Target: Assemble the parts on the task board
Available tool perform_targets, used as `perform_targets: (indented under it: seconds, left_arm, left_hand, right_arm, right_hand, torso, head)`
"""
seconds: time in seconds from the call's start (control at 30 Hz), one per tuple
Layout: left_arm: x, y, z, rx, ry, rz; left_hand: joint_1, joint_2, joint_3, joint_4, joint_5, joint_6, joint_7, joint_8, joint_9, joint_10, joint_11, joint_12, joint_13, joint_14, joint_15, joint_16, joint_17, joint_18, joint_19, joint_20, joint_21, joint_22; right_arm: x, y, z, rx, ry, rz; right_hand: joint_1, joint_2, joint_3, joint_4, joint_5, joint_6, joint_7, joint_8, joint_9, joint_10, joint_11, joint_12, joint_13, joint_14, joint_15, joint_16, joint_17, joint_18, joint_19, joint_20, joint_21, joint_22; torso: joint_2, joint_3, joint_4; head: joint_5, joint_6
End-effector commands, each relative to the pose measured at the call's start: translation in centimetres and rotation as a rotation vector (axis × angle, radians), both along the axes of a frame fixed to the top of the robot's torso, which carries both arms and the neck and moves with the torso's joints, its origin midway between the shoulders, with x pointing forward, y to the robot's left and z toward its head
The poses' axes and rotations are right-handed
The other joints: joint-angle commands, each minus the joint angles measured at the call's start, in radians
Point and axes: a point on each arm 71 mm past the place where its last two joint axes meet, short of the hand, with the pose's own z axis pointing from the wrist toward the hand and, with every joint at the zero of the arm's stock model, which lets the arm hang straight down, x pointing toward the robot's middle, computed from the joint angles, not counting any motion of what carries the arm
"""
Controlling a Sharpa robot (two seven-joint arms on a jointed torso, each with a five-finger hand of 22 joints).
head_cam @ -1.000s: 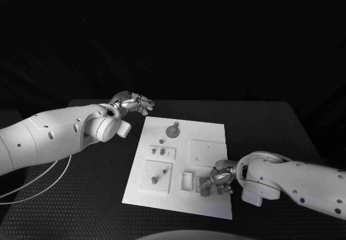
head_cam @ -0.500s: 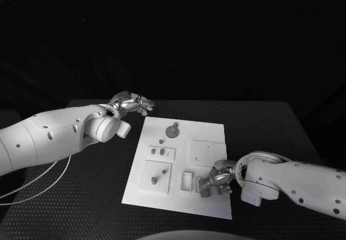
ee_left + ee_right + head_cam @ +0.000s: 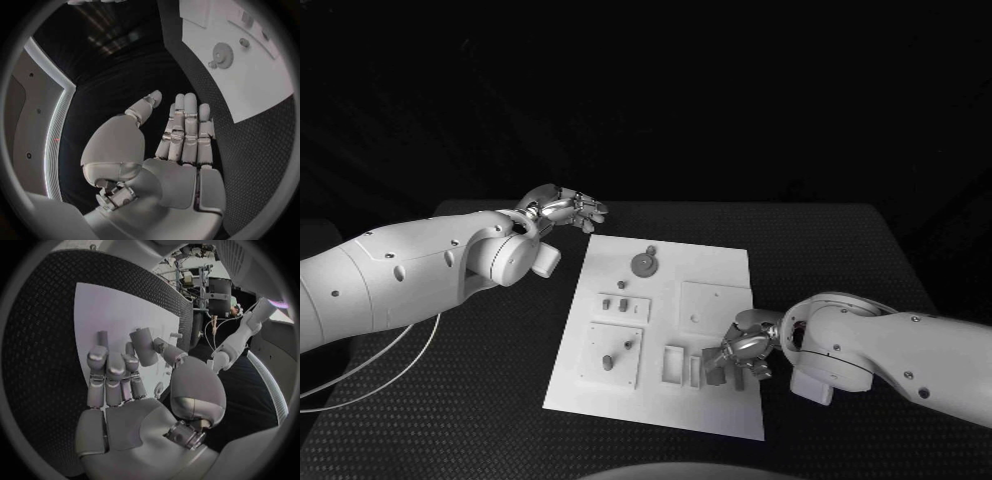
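The white task board (image 3: 718,265) lies in the middle of the black table. On it are a grey gear (image 3: 643,262), a small peg (image 3: 651,249), square recessed plates (image 3: 615,352) and two narrow slots (image 3: 676,362). My right hand (image 3: 744,354) hovers over the board's near right part, beside a small dark part (image 3: 715,377) by the slots. In the right wrist view its fingers (image 3: 112,375) are stretched over the board (image 3: 106,310) with a grey block between them and the thumb. My left hand (image 3: 564,209) is open off the board's far left corner, its fingers (image 3: 186,127) straight; the gear (image 3: 222,52) lies beyond them.
A white cable (image 3: 387,365) loops on the table under my left arm. Black table surface (image 3: 848,250) runs beside the board on the right and on the far side. The board's near edge (image 3: 653,418) lies close to the table's front.
My right hand has turned and drawn slightly right, its fingers carrying the grey block along with them. The left arm and hand have stayed still.
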Motion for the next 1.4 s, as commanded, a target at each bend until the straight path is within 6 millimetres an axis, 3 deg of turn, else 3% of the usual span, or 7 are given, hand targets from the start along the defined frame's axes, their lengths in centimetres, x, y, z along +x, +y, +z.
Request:
perform_targets:
  seconds: [0.03, 0.23, 0.43, 0.77, 0.97, 1.07, 1.4]
  left_arm:
    - [0.0, -0.2, 0.1, -0.004, -0.003, -0.007]
    - [0.0, -0.2, 0.1, -0.004, -0.004, -0.006]
    - [-0.1, -0.2, 0.1, -0.004, -0.003, -0.006]
    - [0.0, -0.5, 0.1, -0.005, 0.000, -0.011]
    - [0.0, -0.5, 0.1, -0.004, 0.000, -0.011]
    - [0.0, -0.4, 0.1, -0.004, 0.001, -0.009]
    - [0.0, -0.4, 0.1, -0.004, 0.001, -0.010]
  left_hand:
    - [-0.001, -0.001, -0.005, 0.002, 0.002, -0.008, -0.001, 0.005, -0.002, -0.007, 0.002, 0.002, 0.002, 0.004, 0.000, -0.004, 0.001, -0.013, 0.006, -0.018, -0.006, 0.001]
    - [-0.002, -0.001, -0.005, 0.002, 0.003, -0.008, -0.001, 0.005, -0.002, -0.007, 0.002, 0.002, 0.002, 0.004, 0.000, -0.004, 0.001, -0.013, 0.006, -0.018, -0.006, 0.001]
    - [-0.002, -0.002, -0.005, 0.002, 0.003, -0.008, -0.001, 0.005, -0.002, -0.007, 0.002, 0.002, 0.002, 0.004, 0.000, -0.004, 0.001, -0.013, 0.005, -0.018, -0.006, 0.001]
    - [-0.001, -0.003, -0.005, 0.002, 0.003, -0.008, -0.001, 0.006, -0.002, -0.007, 0.001, 0.002, 0.002, 0.004, 0.000, -0.005, 0.002, -0.013, 0.005, -0.018, -0.006, 0.002]
    - [-0.001, -0.003, -0.005, 0.002, 0.003, -0.008, -0.001, 0.006, -0.002, -0.007, 0.001, 0.002, 0.002, 0.004, 0.000, -0.005, 0.002, -0.014, 0.005, -0.018, -0.007, 0.002]
    - [-0.001, -0.003, -0.005, 0.002, 0.003, -0.008, -0.001, 0.006, -0.002, -0.007, 0.001, 0.002, 0.002, 0.004, 0.000, -0.005, 0.002, -0.014, 0.005, -0.018, -0.007, 0.002]
    - [-0.001, -0.003, -0.005, 0.002, 0.003, -0.009, -0.001, 0.006, -0.002, -0.007, 0.001, 0.002, 0.002, 0.004, 0.000, -0.006, 0.003, -0.014, 0.005, -0.018, -0.007, 0.003]
  right_arm:
    - [-0.1, 0.1, 0.4, 0.016, 0.011, -0.026]
    - [0.0, 0.5, 0.6, 0.026, 0.018, -0.039]
    - [0.5, 1.7, 0.4, 0.031, 0.038, -0.053]
    - [1.0, 4.8, -0.3, 0.035, 0.039, -0.041]
    - [0.6, 4.9, -1.0, 0.006, 0.066, -0.012]
    - [0.6, 4.9, -1.1, 0.003, 0.072, -0.006]
    - [0.4, 5.5, -1.3, 0.004, 0.075, 0.006]
  right_hand:
    - [-0.016, -0.004, -0.003, -0.002, -0.006, 0.008, -0.001, -0.003, -0.005, 0.009, 0.002, -0.003, -0.001, 0.003, -0.003, -0.002, -0.001, 0.084, -0.001, 0.005, 0.004, -0.002]
    - [-0.023, -0.006, -0.005, 0.001, -0.012, 0.010, -0.001, -0.003, -0.005, 0.010, 0.001, -0.003, -0.001, 0.003, -0.004, -0.002, -0.002, 0.084, 0.000, 0.005, 0.004, -0.003]
    - [-0.039, -0.013, -0.005, 0.013, -0.021, 0.015, -0.003, -0.003, -0.006, 0.011, -0.001, -0.004, -0.001, 0.004, -0.005, -0.002, -0.003, 0.084, 0.001, 0.005, 0.005, -0.005]
    - [-0.099, -0.026, -0.001, 0.069, -0.031, 0.035, -0.010, 0.004, -0.002, 0.011, -0.007, -0.007, 0.000, 0.002, -0.011, -0.002, -0.003, 0.084, 0.000, 0.003, 0.007, -0.012]
    - [-0.112, -0.028, 0.004, 0.082, -0.031, 0.046, -0.015, 0.009, 0.001, 0.009, -0.012, -0.009, 0.000, 0.000, -0.015, -0.002, -0.004, 0.084, -0.001, 0.001, 0.009, -0.014]
    - [-0.115, -0.028, 0.005, 0.084, -0.031, 0.048, -0.016, 0.010, 0.001, 0.007, -0.012, -0.010, 0.000, -0.001, -0.016, -0.002, -0.004, 0.084, -0.002, 0.001, 0.009, -0.014]
    - [-0.115, -0.027, 0.006, 0.083, -0.031, 0.050, -0.017, 0.011, 0.002, 0.005, -0.014, -0.011, 0.000, -0.002, -0.017, -0.003, -0.004, 0.084, -0.004, 0.001, 0.010, -0.014]
  torso:
    - [0.000, -0.0012, -0.0004]
    - [0.000, -0.0010, 0.0018]
    - [0.000, -0.0023, -0.0009]
    - [0.000, 0.0003, 0.0021]
    - [0.000, -0.0005, 0.0037]
    - [0.001, -0.0007, 0.0014]
    - [0.001, 0.0013, 0.0001]
  head:
    - [-0.001, 0.001]
    - [0.001, 0.001]
    - [0.001, 0.000]
    - [0.000, -0.003]
    - [0.003, -0.006]
    - [0.005, -0.008]
    - [0.009, -0.009]
